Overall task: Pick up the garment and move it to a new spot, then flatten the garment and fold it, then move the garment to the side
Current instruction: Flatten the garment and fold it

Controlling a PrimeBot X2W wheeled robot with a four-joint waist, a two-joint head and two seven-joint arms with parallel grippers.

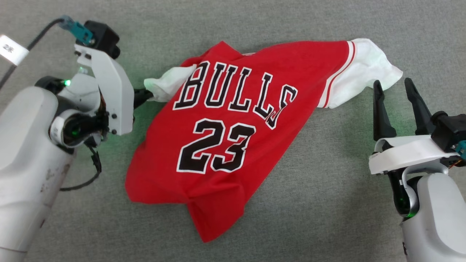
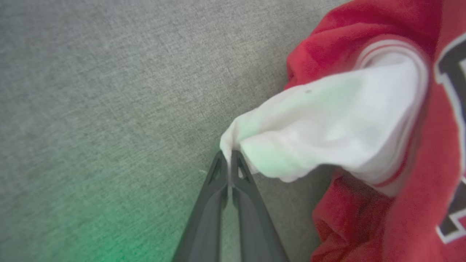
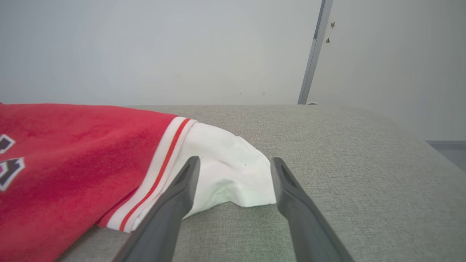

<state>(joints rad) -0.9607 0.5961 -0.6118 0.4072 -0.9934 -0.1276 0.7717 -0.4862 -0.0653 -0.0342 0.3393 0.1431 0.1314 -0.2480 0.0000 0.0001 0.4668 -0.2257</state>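
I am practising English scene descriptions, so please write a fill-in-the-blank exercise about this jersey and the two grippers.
1. The left gripper is ____ on one white sleeve of the garment.
2. The right gripper is ____, pointing toward the other white sleeve.
3. The number printed below "BULLS" is ____.
Missing words: shut; open; 23.

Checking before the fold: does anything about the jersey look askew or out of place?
The red Bulls jersey lies skewed and rumpled, its lower hem bunched to a point. Its white sleeve on the robot's left is twisted, pinched in the shut left gripper; the right gripper stands open at the other sleeve.
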